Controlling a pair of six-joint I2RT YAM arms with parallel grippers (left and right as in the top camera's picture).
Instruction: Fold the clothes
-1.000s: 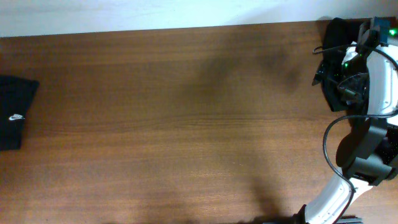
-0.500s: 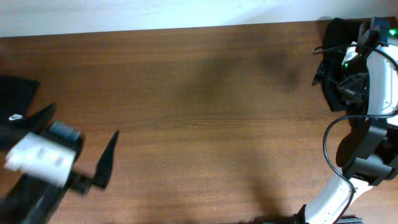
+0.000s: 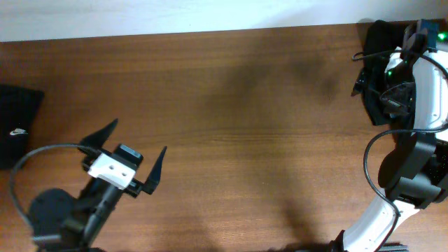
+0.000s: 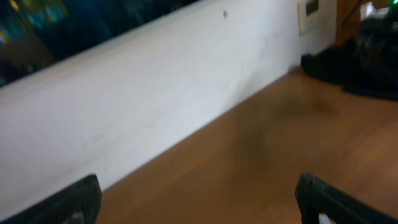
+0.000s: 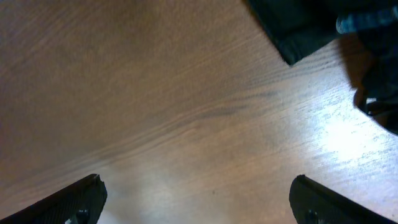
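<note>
One of the clothes, a folded black garment (image 3: 15,119) with a small white logo, lies at the table's left edge. More black clothes (image 3: 378,36) are heaped at the far right corner, partly under my right arm; they also show in the left wrist view as a distant dark heap (image 4: 348,62). My left gripper (image 3: 137,138) hovers over bare wood right of the folded garment, open and empty. My right gripper (image 5: 202,202) is open over bare wood, with the edge of the black clothes (image 5: 292,25) just beyond its fingers.
The brown wooden table (image 3: 238,105) ends at a white wall (image 4: 155,93) along its far edge. My right arm (image 3: 420,91) with its cables fills the right side. A dark cable loop (image 3: 21,175) trails behind the left arm.
My left arm has swung in from the lower left and moved right and away from the folded garment, jaws wide throughout. The right arm has not moved.
</note>
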